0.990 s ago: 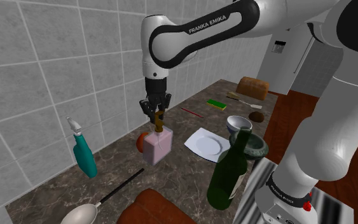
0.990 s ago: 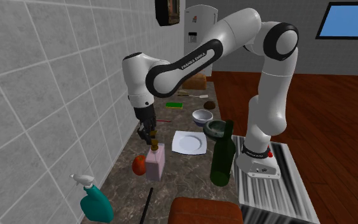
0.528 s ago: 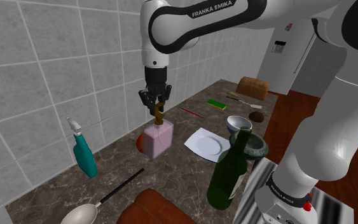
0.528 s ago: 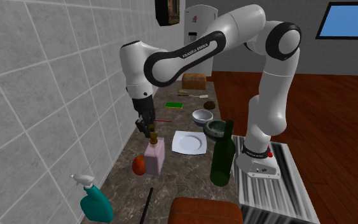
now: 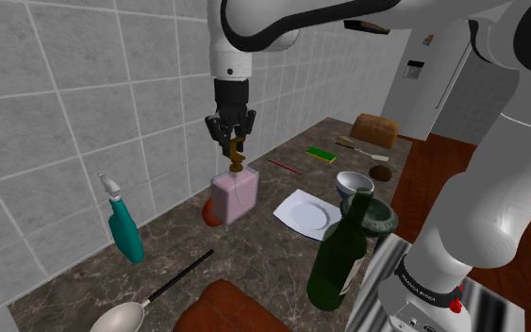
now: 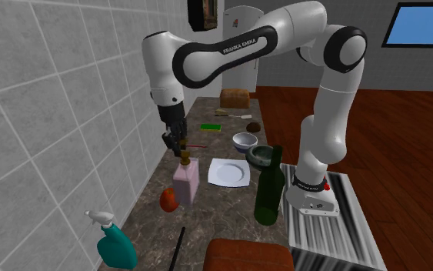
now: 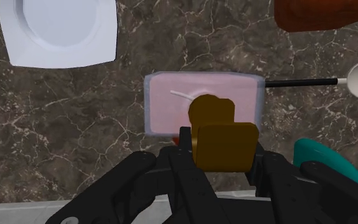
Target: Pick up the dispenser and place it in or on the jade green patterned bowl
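Note:
The dispenser (image 5: 235, 196) is a pale pink square bottle with a brown pump on top. It hangs upright just above the dark marble counter (image 5: 263, 255), near the tiled wall. My gripper (image 5: 233, 143) is shut on its pump head from above. In the wrist view the black fingers (image 7: 185, 143) clasp the brown pump of the dispenser (image 7: 203, 105), my gripper (image 7: 220, 149) right over it. From the second exterior view, the gripper (image 6: 178, 146) holds the dispenser (image 6: 186, 182) over the counter. The dark green bowl (image 5: 374, 215) sits near the counter's edge by the stand; bowl (image 6: 262, 156).
A white square plate (image 5: 306, 212) lies between the dispenser and the green bowl. A white bowl (image 5: 355, 182) stands just behind the green bowl and a tall green bottle (image 5: 339, 259) in front. A red fruit (image 5: 211, 213), teal spray bottle (image 5: 124, 226) and spoon (image 5: 122, 316) are close by.
My gripper has risen with the dispenser held by its pump. The bottle has come up off the counter and now hangs higher than a second ago.

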Robot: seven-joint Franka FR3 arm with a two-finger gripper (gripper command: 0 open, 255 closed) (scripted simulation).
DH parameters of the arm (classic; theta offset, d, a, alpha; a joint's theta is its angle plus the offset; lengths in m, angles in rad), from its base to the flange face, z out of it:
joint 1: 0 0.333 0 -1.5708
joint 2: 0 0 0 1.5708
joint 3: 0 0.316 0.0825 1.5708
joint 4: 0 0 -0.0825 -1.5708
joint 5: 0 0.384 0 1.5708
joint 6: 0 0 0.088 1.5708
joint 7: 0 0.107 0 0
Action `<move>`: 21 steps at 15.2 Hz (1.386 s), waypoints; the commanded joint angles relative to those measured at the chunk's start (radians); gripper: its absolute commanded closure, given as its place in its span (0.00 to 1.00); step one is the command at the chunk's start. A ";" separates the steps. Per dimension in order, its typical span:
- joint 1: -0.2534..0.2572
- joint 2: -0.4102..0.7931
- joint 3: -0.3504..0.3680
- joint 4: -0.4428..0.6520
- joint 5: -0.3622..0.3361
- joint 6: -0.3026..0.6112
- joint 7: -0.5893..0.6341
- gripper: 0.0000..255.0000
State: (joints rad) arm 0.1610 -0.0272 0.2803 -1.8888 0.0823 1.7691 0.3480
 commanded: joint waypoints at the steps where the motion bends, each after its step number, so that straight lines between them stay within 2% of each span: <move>1: -0.001 -0.005 -0.001 0.021 0.001 -0.026 0.000 1.00; 14: -0.002 0.001 -0.002 0.196 -0.002 -0.194 0.012 1.00; 21: -0.048 -0.241 -0.077 -0.015 0.031 -0.230 -0.117 1.00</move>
State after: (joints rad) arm 0.1207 -0.2299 0.2185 -1.8704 0.1108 1.5448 0.2562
